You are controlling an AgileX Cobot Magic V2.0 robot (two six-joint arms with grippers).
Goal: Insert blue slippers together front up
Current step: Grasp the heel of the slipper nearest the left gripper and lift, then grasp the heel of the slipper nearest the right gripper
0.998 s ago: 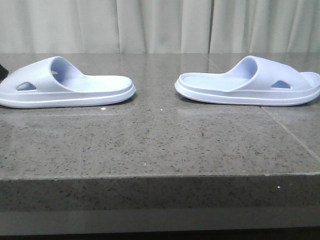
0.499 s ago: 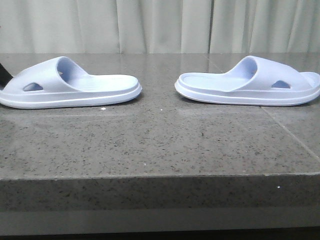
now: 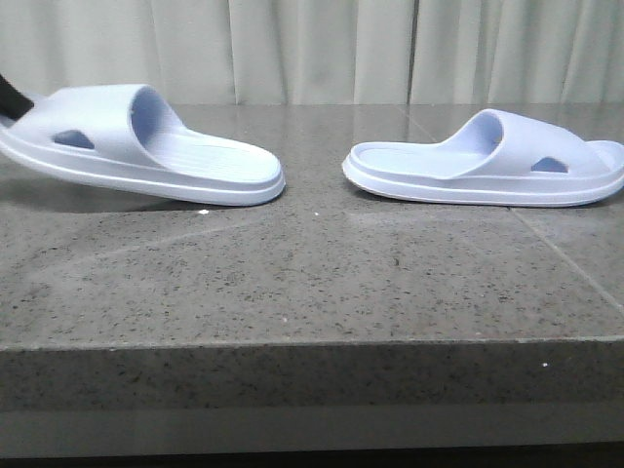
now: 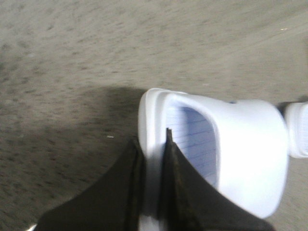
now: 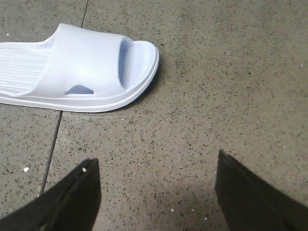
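Note:
Two pale blue slippers are on the grey stone table. The left slipper (image 3: 136, 146) is tilted: its strap end is raised at the far left and its heel end rests near the table. My left gripper (image 4: 152, 137) is shut on this slipper's (image 4: 240, 144) toe rim, one finger on the footbed and one under the sole. Only a black bit of the left gripper (image 3: 12, 97) shows in the front view. The right slipper (image 3: 487, 166) lies flat, heel toward the middle. My right gripper (image 5: 154, 163) is open and empty above bare table, short of the right slipper (image 5: 82, 67).
The grey speckled table (image 3: 312, 273) has its front edge (image 3: 312, 341) close to the camera. A tile seam (image 3: 565, 258) runs under the right slipper. Pale curtains (image 3: 312, 49) hang behind. A gap of about a hand's width separates the two heels.
The left slipper has slid to the right toward the other slipper, and its strap end has been lifted off the table. The right slipper has not moved.

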